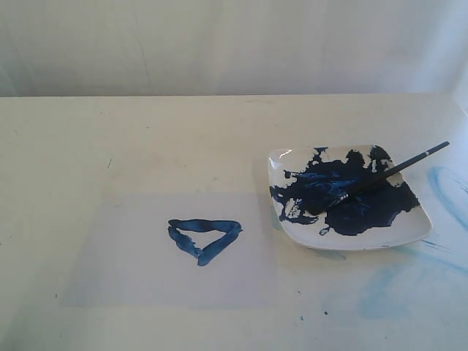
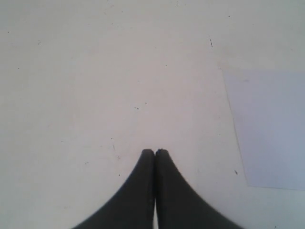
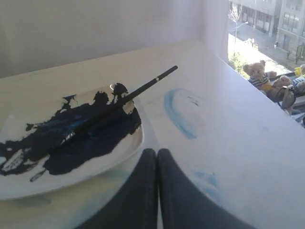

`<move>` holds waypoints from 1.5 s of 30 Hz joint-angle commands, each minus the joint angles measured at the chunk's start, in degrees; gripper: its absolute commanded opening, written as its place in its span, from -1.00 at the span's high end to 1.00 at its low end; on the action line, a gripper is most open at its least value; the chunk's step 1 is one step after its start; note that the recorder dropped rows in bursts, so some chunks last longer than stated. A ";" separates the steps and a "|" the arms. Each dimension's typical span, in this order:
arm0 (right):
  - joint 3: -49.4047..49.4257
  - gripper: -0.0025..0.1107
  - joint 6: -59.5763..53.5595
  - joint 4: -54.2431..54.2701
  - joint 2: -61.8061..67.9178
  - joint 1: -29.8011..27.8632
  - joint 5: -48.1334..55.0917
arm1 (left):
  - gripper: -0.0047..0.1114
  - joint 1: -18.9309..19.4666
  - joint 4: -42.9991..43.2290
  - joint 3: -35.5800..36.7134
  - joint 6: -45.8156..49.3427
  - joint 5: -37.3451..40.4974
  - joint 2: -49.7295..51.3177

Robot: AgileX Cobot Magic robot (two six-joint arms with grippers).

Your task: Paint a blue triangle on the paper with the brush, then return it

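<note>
The blue triangle is seen finished on the paper, a small outline of thick, uneven strokes w/ one flat side away from the camera and its point toward it, placed right of the sheet's centre. The paper lies flat on the tabletop, and its right edge is just beside the plate, poss. touching; that cannot be told. The brush is laid diagonally across the plate, bristle end down in the dark-blue paint blotch that covers most of the dish, handle end sticking out over the far right rim and apart from the tabletop. It is held by nothing. Pale-blue smears are seen on the tabletop right of the plate and in front of it. In the left wrist view the left gripper is shown w/ jaws pressed together, nothing between them, over bare tabletop, and a corner of the paper is seen off to one side, well apart from the tips. In the right wrist view the right gripper is likewise clenched on nothing, just beside the plate's rim and near the brush but not touching it; a curved smear is marked on the tabletop beyond it. Past the tabletop's edge, teddy bears are seen in bright daylight.
</note>
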 commanded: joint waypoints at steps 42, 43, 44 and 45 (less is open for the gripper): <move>0.24 0.96 1.64 -6.36 -1.11 11.80 2.20 | 0.92 -0.22 -0.17 0.15 -0.42 -0.19 -0.29; 0.24 0.96 1.64 -6.36 -1.11 11.80 2.20 | 0.92 -0.22 -0.17 0.15 -0.42 -0.19 -0.29; 0.24 0.96 1.64 -6.36 -1.11 11.80 2.20 | 0.92 -0.22 -0.17 0.15 -0.42 -0.19 -0.29; 0.24 0.96 1.64 -6.36 -1.11 11.80 2.20 | 0.92 -0.22 -0.17 0.15 -0.42 -0.19 -0.29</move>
